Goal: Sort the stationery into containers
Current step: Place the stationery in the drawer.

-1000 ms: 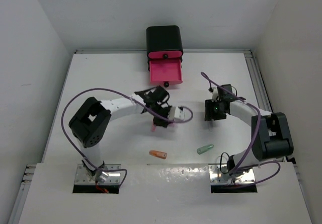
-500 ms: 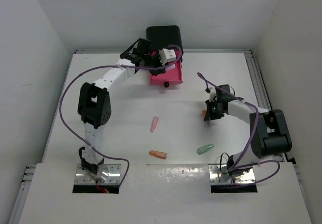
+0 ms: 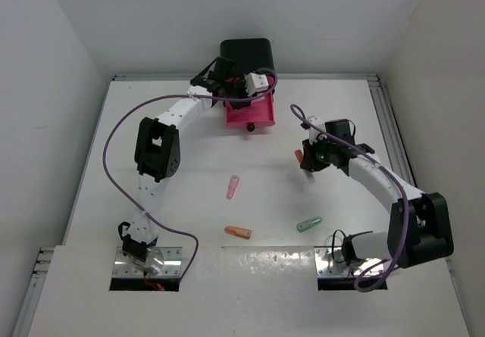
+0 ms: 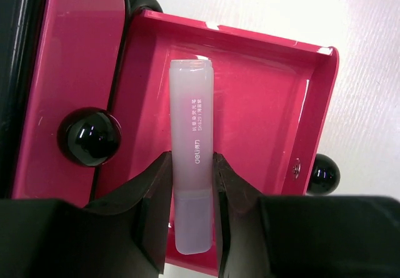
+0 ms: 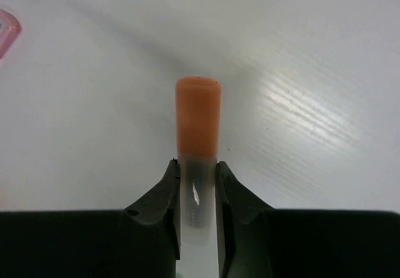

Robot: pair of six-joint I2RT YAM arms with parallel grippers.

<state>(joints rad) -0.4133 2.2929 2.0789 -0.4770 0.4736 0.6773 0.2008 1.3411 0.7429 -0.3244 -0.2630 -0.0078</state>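
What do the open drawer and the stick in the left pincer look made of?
Open drawer: glossy pink, probably hard plastic or painted metal; sharp highlights on its rim. Stick in the left pincer: frosted translucent plastic, apparently; the pink shows through.

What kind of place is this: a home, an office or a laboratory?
Probably a robotics lab test cell: white table, bare white walls around it, left arm and right arm bolted at its near edge.
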